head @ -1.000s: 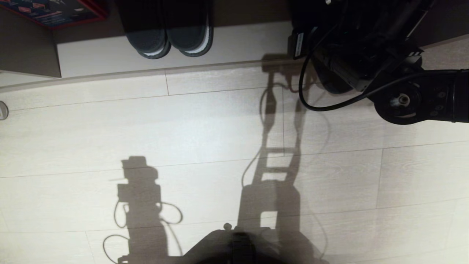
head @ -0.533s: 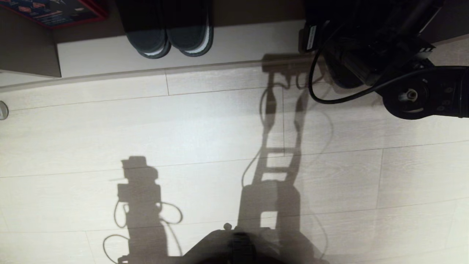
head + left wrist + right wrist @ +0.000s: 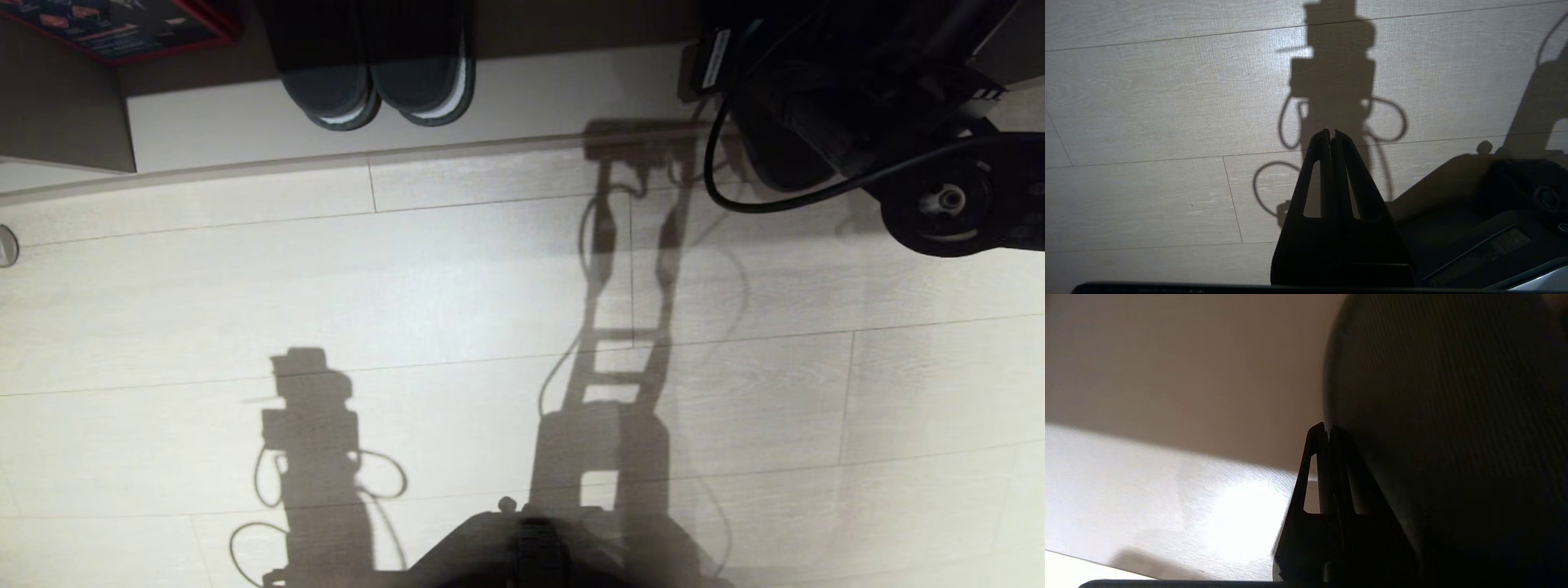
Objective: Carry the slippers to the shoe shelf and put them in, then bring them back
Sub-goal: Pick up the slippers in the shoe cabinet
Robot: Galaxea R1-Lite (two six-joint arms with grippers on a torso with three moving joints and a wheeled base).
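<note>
Dark slipper (image 3: 1453, 416) is beside right gripper's (image 3: 1329, 430) shut jaws.

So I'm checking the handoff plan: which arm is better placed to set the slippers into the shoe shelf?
The right. Its gripper is shut beside a slipper at the shoe shelf. The left gripper hangs shut over bare floor, away from the shelf.
</note>
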